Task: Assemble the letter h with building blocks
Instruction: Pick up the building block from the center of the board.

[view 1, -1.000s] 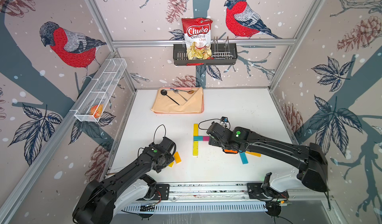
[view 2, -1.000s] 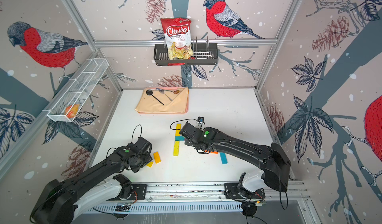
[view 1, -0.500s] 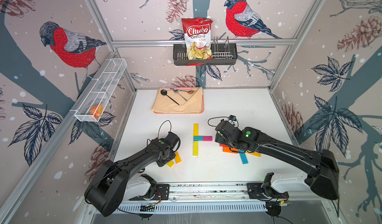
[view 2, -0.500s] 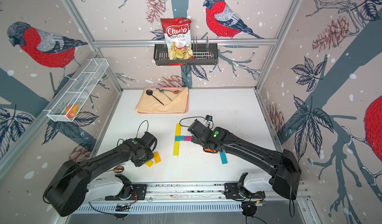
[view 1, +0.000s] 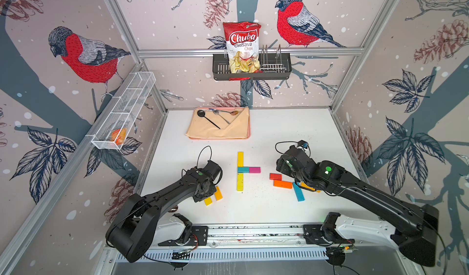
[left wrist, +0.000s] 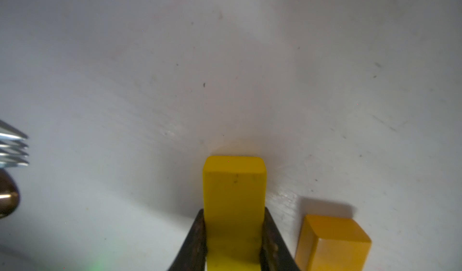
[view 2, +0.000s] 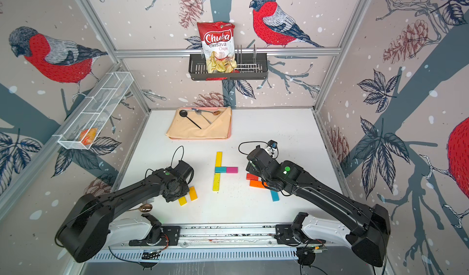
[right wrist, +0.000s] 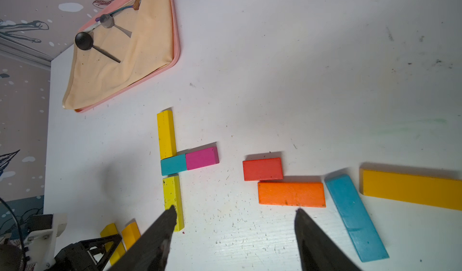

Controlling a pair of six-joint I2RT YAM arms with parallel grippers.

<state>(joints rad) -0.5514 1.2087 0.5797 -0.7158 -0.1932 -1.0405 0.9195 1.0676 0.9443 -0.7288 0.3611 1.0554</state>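
The left jaws are closed on a short yellow block (left wrist: pixel 233 187), pinching its long sides near one end. The block sits near the front left corner of the worktop (view 1: pixel 279 134), and whether it is clear of the surface cannot be told. A short amber block (left wrist: pixel 332 242) lies just beside it, on the side toward the right edge and not touching it. Near the middle of the worktop, two long yellow blocks, one further back (view 1: pixel 240 159) and one nearer the front (view 1: pixel 240 182), lie in a line running from back to front. A short teal block (view 1: pixel 243 169) lies between their ends, and a magenta block (view 1: pixel 254 169) touches its end and points toward the right edge. The right jaws are spread wide with nothing between them. In the right wrist view their tips show over the worktop, between the front yellow block and a loose group nearer the right edge. In that group a short red block (right wrist: pixel 262 169) touches a long orange block (right wrist: pixel 291 194) just in front of it. Beside these lie a tilted long blue block (right wrist: pixel 355 217) and a long amber block (right wrist: pixel 412 189), which the right arm (view 1: pixel 355 192) partly covers in both top views. A tray (view 1: pixel 248 134) with a cloth and spoons sits at the back edge. A fork (left wrist: pixel 12 149) and a brown spoon (left wrist: pixel 7 197) lie by the front left corner.
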